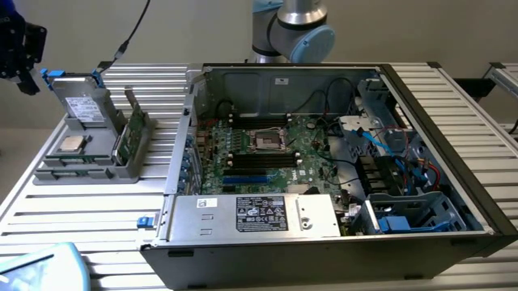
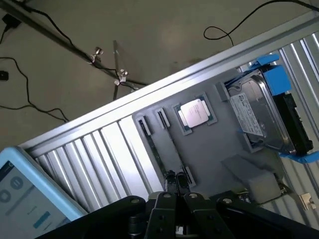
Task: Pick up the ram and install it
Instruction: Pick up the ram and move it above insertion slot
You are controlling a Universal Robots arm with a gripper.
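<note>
We see the gripper (image 1: 18, 51) up high, off past the exterior view's left end of the grey holder (image 1: 97, 176). Its two fingers are pressed together and they hold nothing. It touches nothing.

The ram (image 1: 128, 136) is not picked up yet. It stands on its thin edge in a groove of the holder, just beside the computer case (image 1: 267, 91). We think it stands this way so that its long top edge sticks up free and is easy to pinch. In the wrist view the ram (image 2: 159, 154) looks like a thin green line that runs toward the fingertips.

The case lies on its side with the open side up. We think this is so the big green board (image 1: 292, 145) faces up and can be reached from above. Its long black slots lie on both sides of a square socket.

Now we count. There are two rams in the holder, one silver chip (image 2: 195, 113) lying flat, one hard drive (image 2: 259, 117) in a blue frame, one holder and one case. The black slots are too many and too small for us to count.
</note>
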